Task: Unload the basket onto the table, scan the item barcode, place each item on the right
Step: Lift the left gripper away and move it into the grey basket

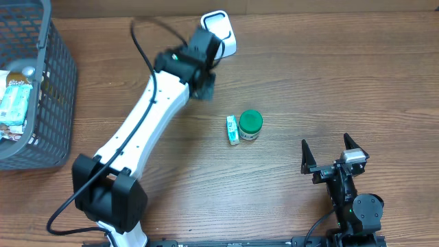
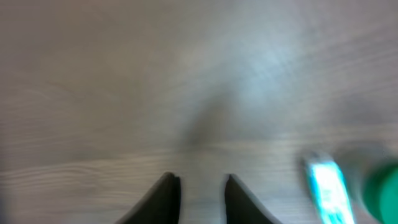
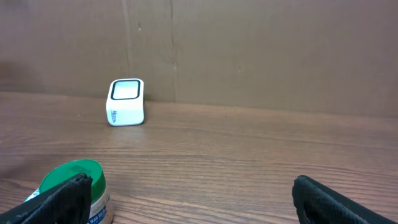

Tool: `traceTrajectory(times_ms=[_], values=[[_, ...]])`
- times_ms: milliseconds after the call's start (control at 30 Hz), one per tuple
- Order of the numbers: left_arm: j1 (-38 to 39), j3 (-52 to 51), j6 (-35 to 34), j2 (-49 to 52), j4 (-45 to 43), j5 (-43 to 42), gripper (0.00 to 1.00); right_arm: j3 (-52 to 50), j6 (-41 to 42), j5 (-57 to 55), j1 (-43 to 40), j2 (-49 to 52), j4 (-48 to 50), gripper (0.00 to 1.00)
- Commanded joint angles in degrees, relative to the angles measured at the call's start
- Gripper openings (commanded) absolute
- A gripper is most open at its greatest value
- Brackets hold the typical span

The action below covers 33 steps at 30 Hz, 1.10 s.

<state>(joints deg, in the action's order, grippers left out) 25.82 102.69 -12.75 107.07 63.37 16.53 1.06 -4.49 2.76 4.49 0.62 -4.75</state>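
A small jar with a green lid (image 1: pixel 250 125) stands mid-table, with a teal-and-white packet (image 1: pixel 232 129) lying against its left side. Both show blurred at the lower right of the left wrist view, the packet (image 2: pixel 326 186) beside the green lid (image 2: pixel 382 190). A white scanner (image 1: pixel 221 31) sits at the table's far edge. My left gripper (image 1: pixel 204 88) hovers between scanner and items, its jaws slightly apart over bare wood (image 2: pixel 200 180), holding nothing. My right gripper (image 1: pixel 326 147) stands wide open near the front right. In its view (image 3: pixel 189 186) the jar (image 3: pixel 74 186) is by its left finger.
A dark plastic basket (image 1: pixel 51 103) with several packets stands at the left edge. The left arm (image 1: pixel 147 116) stretches diagonally across the table's left half. A brown cardboard wall (image 3: pixel 249 50) rises behind the scanner (image 3: pixel 126 101).
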Motion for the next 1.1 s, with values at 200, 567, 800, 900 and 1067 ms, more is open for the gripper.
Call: traceTrajectory(times_ms=[200,567,800,900,1067], values=[[-5.57,27.89,17.88,-0.42,2.71,25.94,0.56,-0.61,-0.07,0.11,-0.24,-0.46,0.11,1.0],[-25.18,38.47,16.06,-0.46,4.68,11.85,0.75,-0.61,-0.09,0.11,-0.24,-0.46,0.13,1.0],[-39.1,38.45,11.13,-0.46,4.98,-5.4,0.77,-0.61,-0.09,0.11,-0.24,-0.46,0.11,1.0],[-45.33,38.42,9.79,-0.44,5.31,-14.08,0.77,-0.61,-0.09,0.11,-0.24,-0.46,0.11,1.0],[-54.42,38.4,9.14,0.52,6.67,-22.45,0.78,-0.61,-0.09,0.11,-0.24,-0.46,0.11,1.0]])
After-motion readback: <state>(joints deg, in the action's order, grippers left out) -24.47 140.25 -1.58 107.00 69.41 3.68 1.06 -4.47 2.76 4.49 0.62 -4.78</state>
